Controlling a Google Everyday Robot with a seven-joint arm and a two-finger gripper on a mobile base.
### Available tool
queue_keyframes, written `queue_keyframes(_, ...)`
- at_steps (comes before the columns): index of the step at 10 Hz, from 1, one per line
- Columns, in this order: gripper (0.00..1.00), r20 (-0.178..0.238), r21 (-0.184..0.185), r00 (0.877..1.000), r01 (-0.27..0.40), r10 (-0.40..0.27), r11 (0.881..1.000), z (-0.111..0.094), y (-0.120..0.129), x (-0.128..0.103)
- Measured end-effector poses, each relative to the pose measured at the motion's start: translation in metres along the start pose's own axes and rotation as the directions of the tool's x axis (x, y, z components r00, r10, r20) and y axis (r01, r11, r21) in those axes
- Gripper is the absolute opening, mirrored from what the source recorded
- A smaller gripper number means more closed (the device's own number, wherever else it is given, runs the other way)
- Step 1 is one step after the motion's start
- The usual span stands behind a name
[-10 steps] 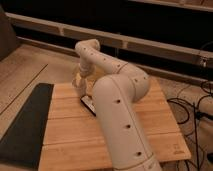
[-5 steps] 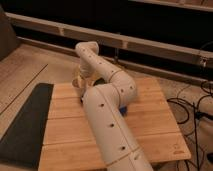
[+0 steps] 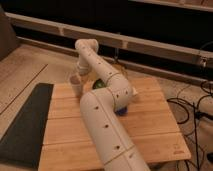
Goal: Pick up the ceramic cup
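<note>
We see the ceramic cup (image 3: 75, 82) standing upright near the far left edge of the wooden tabletop (image 3: 150, 125), and the tool (image 3: 83, 70) sits just above and right of it — nearly touching — though its opening we cannot tell.

Honestly no readable text, labels, brands or numbers anywhere here. The worktop (image 3: 145, 120) has a tiny dark mark near its front right corner, way too small to make out. Nothing written on the cup (image 3: 75, 81) either, and the tool (image 3: 79, 84) right at the cup shows no markings.
</note>
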Motion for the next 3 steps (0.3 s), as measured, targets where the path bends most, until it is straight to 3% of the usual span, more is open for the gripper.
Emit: queue_keyframes(3,0.00,0.083,0.072,0.996,0.009,-0.015,0.997,-0.058,-0.009,-0.018)
